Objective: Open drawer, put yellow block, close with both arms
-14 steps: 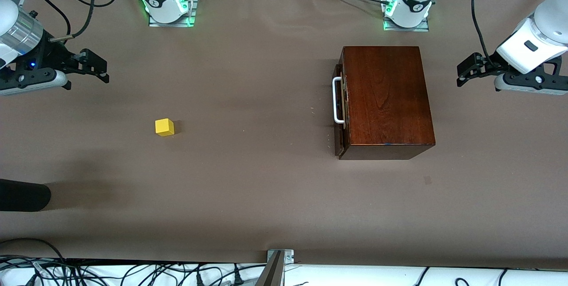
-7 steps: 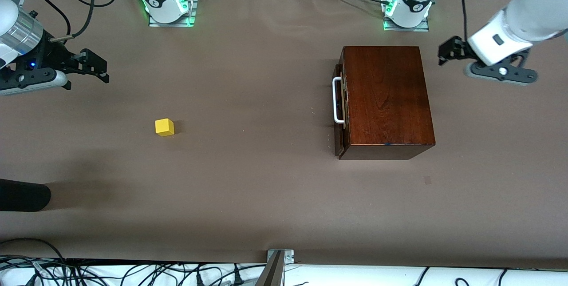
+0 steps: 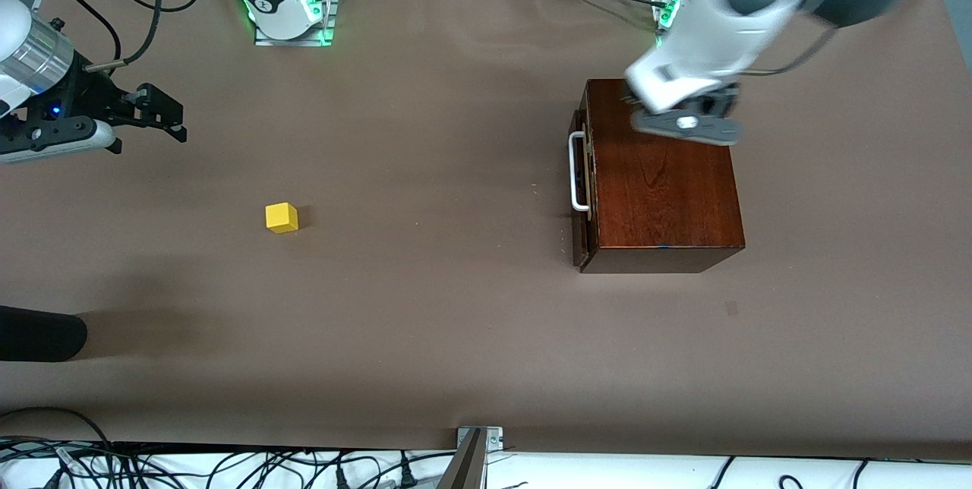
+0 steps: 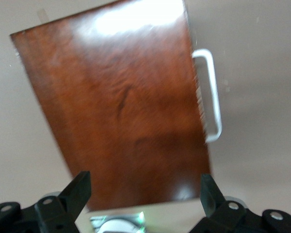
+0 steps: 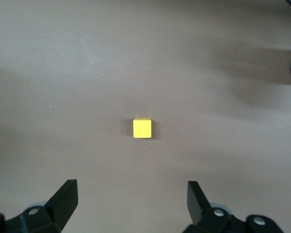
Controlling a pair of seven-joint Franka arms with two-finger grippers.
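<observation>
The drawer (image 3: 580,174) sits fully pushed into the reddish-brown wooden box (image 3: 661,178), which rests on the table (image 3: 456,322) toward the left arm's end; only its dark front and the white bar handle (image 3: 577,170) show, facing the right arm's end, so nothing has been opened yet. The left pincer (image 3: 668,105) hangs over the top of the box near the edge that lies farthest from the front camera, its fingers (image 4: 77,189) spread wide and holding nothing. That wide spread and the spot above the box suggest it is lining up to get at the handle, which in the left wrist view juts out clear of the box side. The yellow block (image 3: 282,217) lies alone on the table, well apart from the box, toward the right arm's end. The right pincer (image 3: 163,113) waits in the air over that end of the table, also wide open and empty, with the block centred between its fingers (image 5: 63,196) in the right wrist view, probably parked there to be ready for the pick once the drawer stands open.
</observation>
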